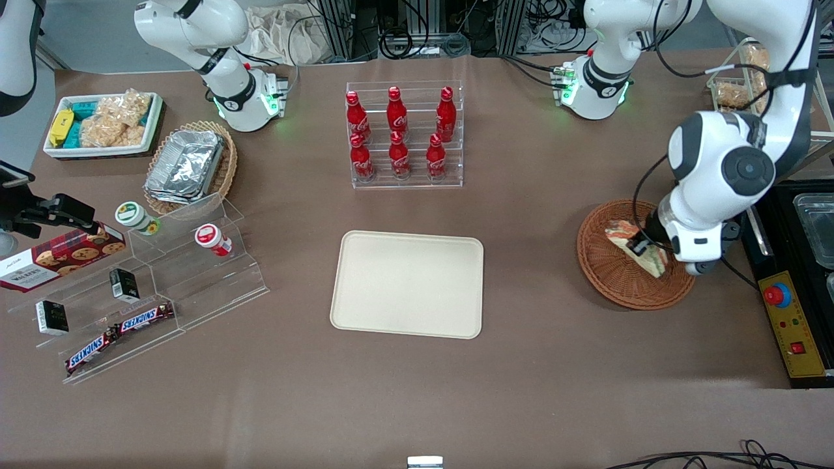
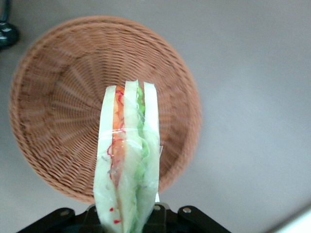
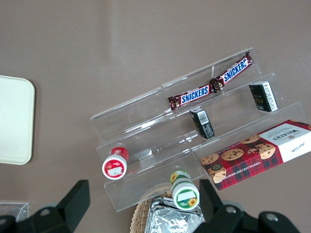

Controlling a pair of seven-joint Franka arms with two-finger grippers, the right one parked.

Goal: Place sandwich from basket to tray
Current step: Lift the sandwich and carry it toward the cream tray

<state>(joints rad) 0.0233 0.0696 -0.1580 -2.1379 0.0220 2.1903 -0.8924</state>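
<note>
Above the basket [image 1: 625, 277] near the bench's working-arm end, the gripper [image 1: 645, 247] jaws pinch the sandwich [image 2: 127, 160], lifted clear for carrying to the tray [image 1: 408, 284].

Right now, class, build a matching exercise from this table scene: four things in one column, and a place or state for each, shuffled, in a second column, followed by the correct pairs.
Things
1. triangular white-bread sandwich
2. round reddish-brown wicker basket
3. flat cream-beige rectangular tray
4. left arm's gripper

Places or states
A. bare, lying nearer the front camera than the rack of red bottles
B. held upright, raised above the basket
C. over the basket, shut on the sandwich
D. on the table toward the working arm's end, nothing lying in it

Pairs: 1-B, 2-D, 3-A, 4-C
</note>
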